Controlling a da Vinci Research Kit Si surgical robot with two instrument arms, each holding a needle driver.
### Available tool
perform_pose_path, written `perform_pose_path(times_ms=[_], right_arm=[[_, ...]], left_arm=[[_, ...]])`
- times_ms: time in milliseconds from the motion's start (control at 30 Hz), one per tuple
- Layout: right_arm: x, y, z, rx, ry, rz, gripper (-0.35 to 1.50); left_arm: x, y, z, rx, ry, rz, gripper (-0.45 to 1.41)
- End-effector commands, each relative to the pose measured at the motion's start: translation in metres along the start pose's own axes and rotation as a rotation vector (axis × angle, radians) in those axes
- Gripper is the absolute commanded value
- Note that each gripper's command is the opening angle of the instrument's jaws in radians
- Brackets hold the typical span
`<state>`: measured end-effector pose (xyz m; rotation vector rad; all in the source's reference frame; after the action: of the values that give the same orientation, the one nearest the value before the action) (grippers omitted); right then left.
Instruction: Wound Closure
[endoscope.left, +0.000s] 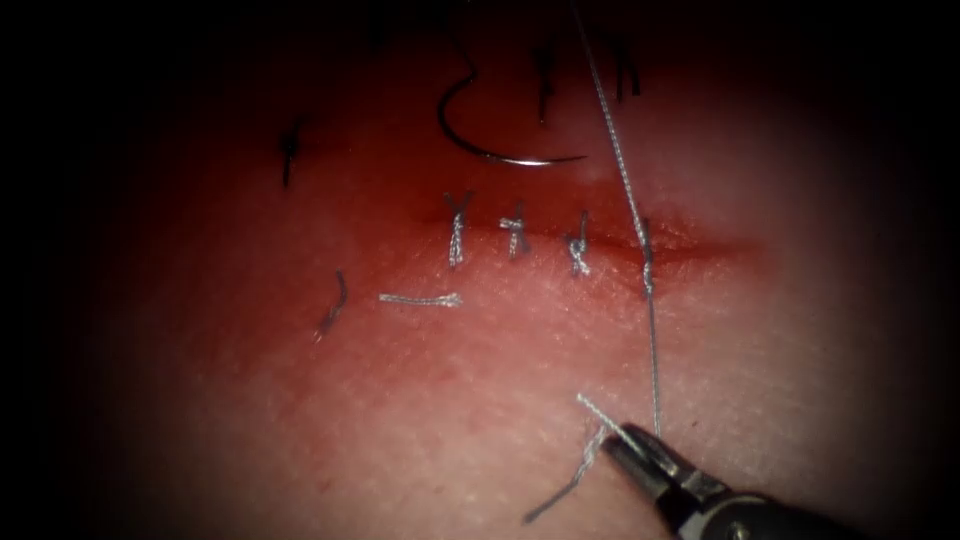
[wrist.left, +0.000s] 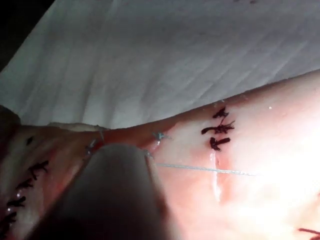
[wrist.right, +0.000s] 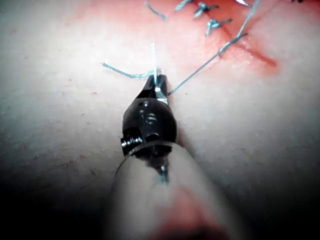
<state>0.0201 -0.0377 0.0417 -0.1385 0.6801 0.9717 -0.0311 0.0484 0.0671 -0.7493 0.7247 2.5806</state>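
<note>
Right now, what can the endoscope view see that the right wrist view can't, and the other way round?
The endoscope view adds the curved needle. It lies free on the tissue above the cut, not in the tissue and held by no tool. The right wrist view adds a look from behind, along the shaft. Both show the right tool, jaws shut on the thread, which runs up to the cut, right of the tied stitches.
</note>
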Motion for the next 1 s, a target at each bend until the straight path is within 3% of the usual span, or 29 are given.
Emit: perform_pose_path(times_ms=[33,167,200,300,467,733,800,867,967,1000], right_arm=[[0.0005,-0.0001,0.0008,-0.001,0.028,0.008,-0.35],[0.0014,0.0019,0.0013,-0.003,0.098,-0.046,-0.35],[0.0016,0.0023,0.0016,0.011,0.107,-0.057,-0.2],[0.0018,0.0032,0.0022,0.028,0.15,-0.084,0.79],[0.0024,0.0042,0.0026,0.033,0.173,-0.097,1.21],[0.0044,0.0056,0.0006,0.087,0.234,-0.093,1.31],[0.005,0.0064,0.0001,0.119,0.231,-0.094,1.2],[0.0069,0.0086,-0.0001,0.267,0.247,-0.116,0.84],[0.01,0.0114,0.0007,0.383,0.283,-0.273,1.03],[0.011,0.0122,0.001,0.397,0.29,-0.308,0.99]], left_arm=[[0.0007,-0.0002,0.0005,0.002,0.013,0.011,-0.45],[0.0013,0.0014,-0.0016,-0.043,0.044,-0.015,-0.45],[0.0015,0.0019,-0.0023,-0.053,0.049,-0.018,-0.45],[0.0021,0.0031,-0.0044,-0.079,0.063,-0.014,-0.45],[0.0037,0.0059,-0.0097,-0.115,0.095,-0.008,-0.45],[0.006,0.0091,-0.0177,-0.153,0.134,0.015,-0.45],[0.0064,0.01,-0.0203,-0.16,0.135,0.026,-0.45],[0.0066,0.0116,-0.024,-0.17,0.143,0.04,-0.45],[0.0064,0.0143,-0.0284,-0.184,0.14,0.064,-0.45],[0.0063,0.0149,-0.0292,-0.188,0.138,0.072,-0.45]])
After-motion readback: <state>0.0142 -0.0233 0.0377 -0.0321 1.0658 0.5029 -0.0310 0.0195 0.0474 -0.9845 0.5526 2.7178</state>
